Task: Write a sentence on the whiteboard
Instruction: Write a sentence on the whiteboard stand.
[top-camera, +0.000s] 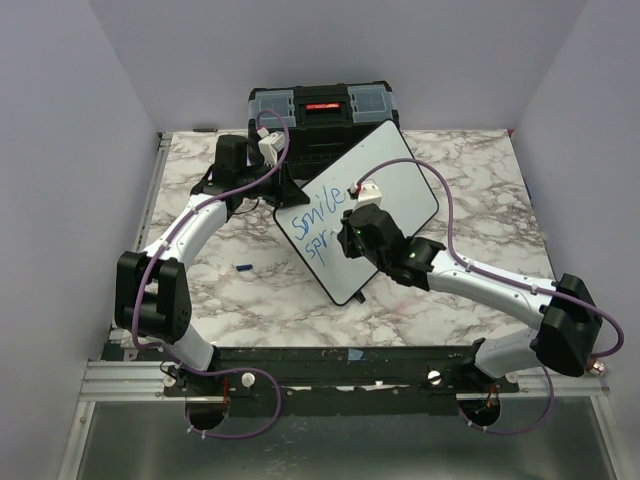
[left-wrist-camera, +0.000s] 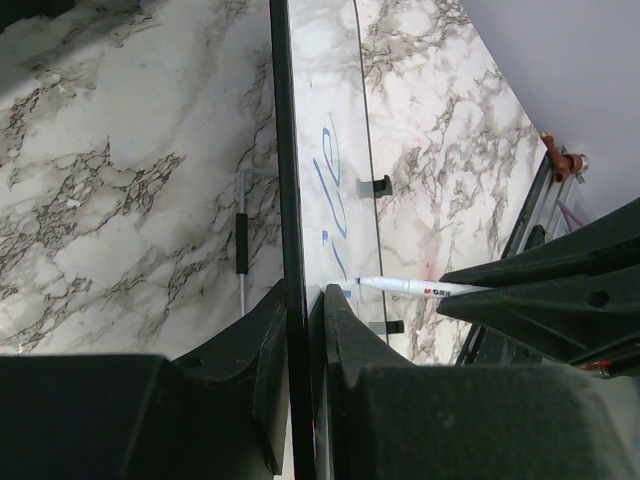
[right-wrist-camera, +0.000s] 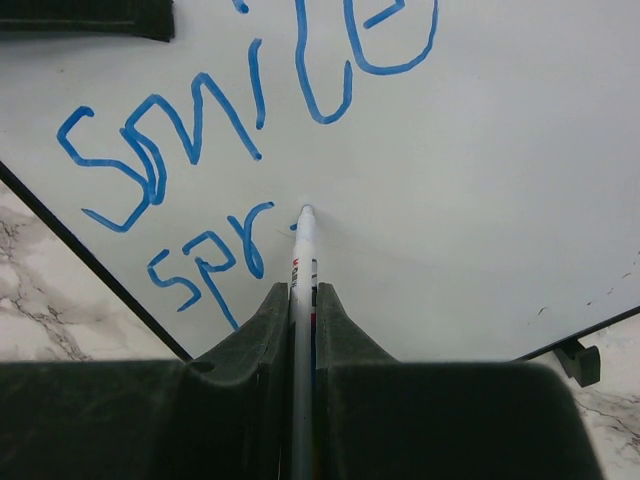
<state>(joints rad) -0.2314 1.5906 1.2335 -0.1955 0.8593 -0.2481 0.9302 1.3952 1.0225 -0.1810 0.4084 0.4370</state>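
Whiteboard (top-camera: 400, 190): tilted on the marble tabletop (top-camera: 230, 300), just in front of a shut black toolbox (top-camera: 320, 105).
Sentence (right-wrist-camera: 150, 165): blue "Smile" above "spr".
Left tool (left-wrist-camera: 300, 300): clamped on the board's edge.
Right tool (right-wrist-camera: 303, 300): gripping a white marker (right-wrist-camera: 303, 250), tip touching the board beside "spr".
Room: tabletop shows on both sides of the board; pale purple walls.

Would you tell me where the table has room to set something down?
Free: the far-right table corner beside the whiteboard, and the patch between the left arm and the board, bar one small blue piece. Crowded: far middle, around toolbox and left gripper.
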